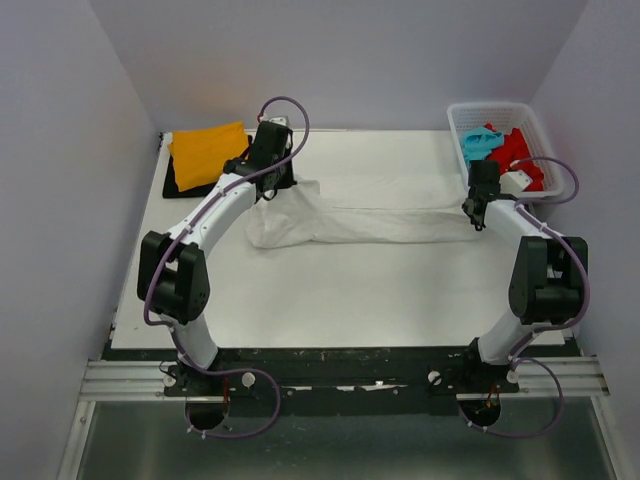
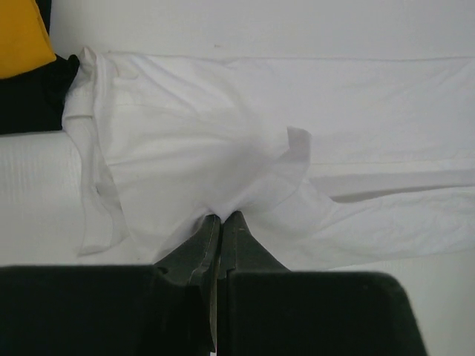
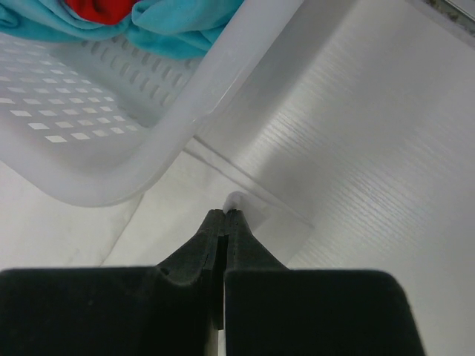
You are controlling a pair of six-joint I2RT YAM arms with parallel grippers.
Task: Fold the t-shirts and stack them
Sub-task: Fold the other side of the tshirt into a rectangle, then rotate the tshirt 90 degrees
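Note:
The white t-shirt [image 1: 370, 212] lies stretched in a long band across the middle of the table. My left gripper [image 1: 268, 192] is shut on a bunched fold of its left part [image 2: 223, 148]; the jaws pinch the cloth at their tips [image 2: 220, 216]. My right gripper [image 1: 478, 214] is shut on the shirt's right end, with a small tuft of white cloth [image 3: 245, 208] showing at the tips [image 3: 225, 213]. The folded orange t-shirt [image 1: 208, 152] lies on the black one [image 1: 176, 186] at the back left. The turquoise t-shirt [image 1: 480, 143] and the red one [image 1: 522, 152] lie in the basket.
The white plastic lattice basket [image 1: 470, 112] stands at the back right, its corner [image 3: 141, 170] close above my right gripper. The orange t-shirt [image 2: 22, 37] and the black one [image 2: 33, 104] sit just left of the white shirt's edge. Walls enclose the table on three sides.

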